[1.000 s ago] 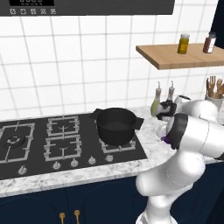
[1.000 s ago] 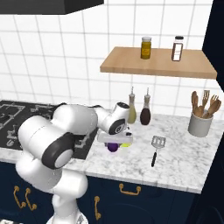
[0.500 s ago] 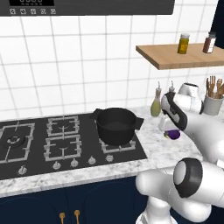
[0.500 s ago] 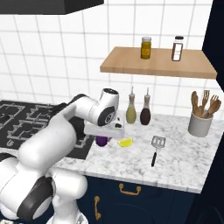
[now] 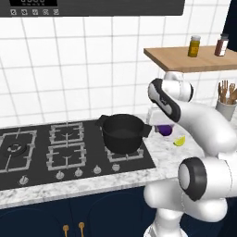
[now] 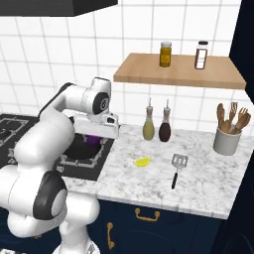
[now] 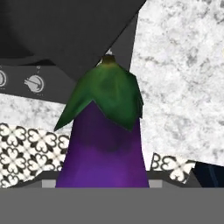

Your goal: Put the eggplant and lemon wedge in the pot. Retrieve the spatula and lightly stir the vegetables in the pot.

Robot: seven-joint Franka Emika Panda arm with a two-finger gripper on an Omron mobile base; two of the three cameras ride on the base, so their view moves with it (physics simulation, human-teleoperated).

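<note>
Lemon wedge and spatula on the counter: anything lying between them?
No. In the right base view the lemon wedge and the spatula lie apart on the marble counter, and the stretch between them is bare stone.

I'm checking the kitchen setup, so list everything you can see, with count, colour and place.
pot: one, black, on the stove's right front burner
eggplant: one, purple, in the gripper, beside the pot
lemon wedge: one, yellow, on the counter
spatula: one, silver with dark handle, on the counter
bottles: two, by the wall
jars: two, on the shelf
utensil cup: one, grey, far right
gripper: one, shut on the eggplant
</note>
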